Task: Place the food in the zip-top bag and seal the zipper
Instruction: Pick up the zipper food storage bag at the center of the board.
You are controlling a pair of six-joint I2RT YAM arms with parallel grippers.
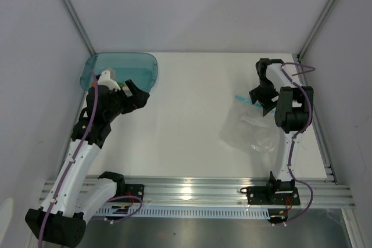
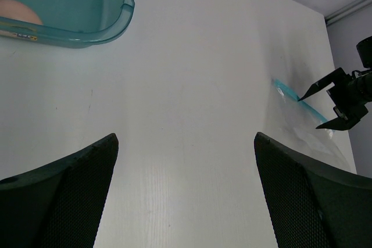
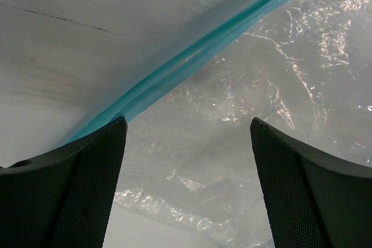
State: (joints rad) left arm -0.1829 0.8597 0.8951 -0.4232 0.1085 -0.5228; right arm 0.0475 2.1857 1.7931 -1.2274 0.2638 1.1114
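Note:
The clear zip-top bag (image 1: 250, 133) lies crumpled on the right of the white table, its light-blue zipper (image 1: 240, 99) along the far edge. My right gripper (image 1: 263, 100) hovers open just over that edge. In the right wrist view the zipper (image 3: 197, 50) runs diagonally ahead of the gripper (image 3: 189, 184) and the bag's plastic (image 3: 267, 114) lies below the spread fingers. My left gripper (image 1: 135, 93) is open beside the teal tub (image 1: 122, 64), with nothing between its fingers (image 2: 75, 190). A peach-coloured rounded piece of food (image 2: 16, 12) shows inside the tub (image 2: 125, 13); the other food is only partly visible.
The tub stands at the far left corner against the enclosure wall. Grey walls and metal posts close in the table on both sides and at the back. A metal rail (image 1: 192, 193) carrying both arm bases runs along the near edge.

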